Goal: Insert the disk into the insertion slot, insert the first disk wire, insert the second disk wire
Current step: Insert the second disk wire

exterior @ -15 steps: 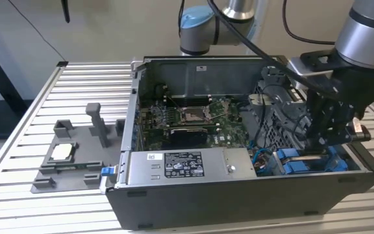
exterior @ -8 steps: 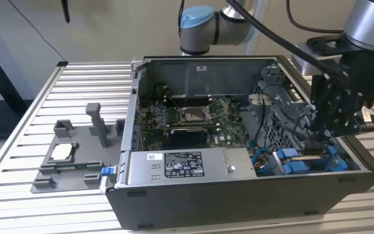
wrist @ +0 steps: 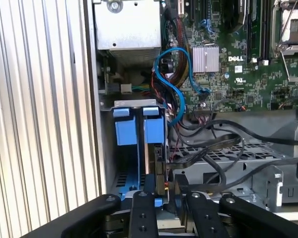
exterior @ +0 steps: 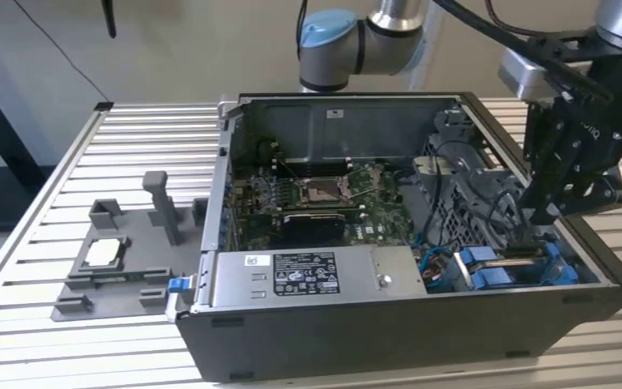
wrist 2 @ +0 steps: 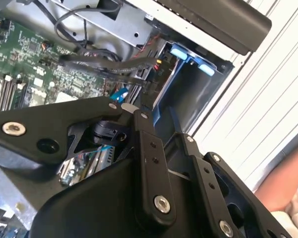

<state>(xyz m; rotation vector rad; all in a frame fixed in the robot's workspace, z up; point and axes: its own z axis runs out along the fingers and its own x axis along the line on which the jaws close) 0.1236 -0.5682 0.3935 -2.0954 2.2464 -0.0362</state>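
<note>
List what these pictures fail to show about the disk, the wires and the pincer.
- Disk: in the first wrist view, one thin edge between the blue carriers; its seating depth in the insertion slot is hidden.
- Pincer: in the exterior view, its tips merge with dark cables; in both wrist views they show beyond its own linkages.
- Disk wires: in the second wrist view, the black cables end behind the pincer body, so plugged or not is unclear.

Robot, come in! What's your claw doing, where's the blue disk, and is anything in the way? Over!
Gripper low inside the case, above the drive bay. Disk with blue carrier seated in the insertion slot. Black cables loop close beside it. Over.
</note>
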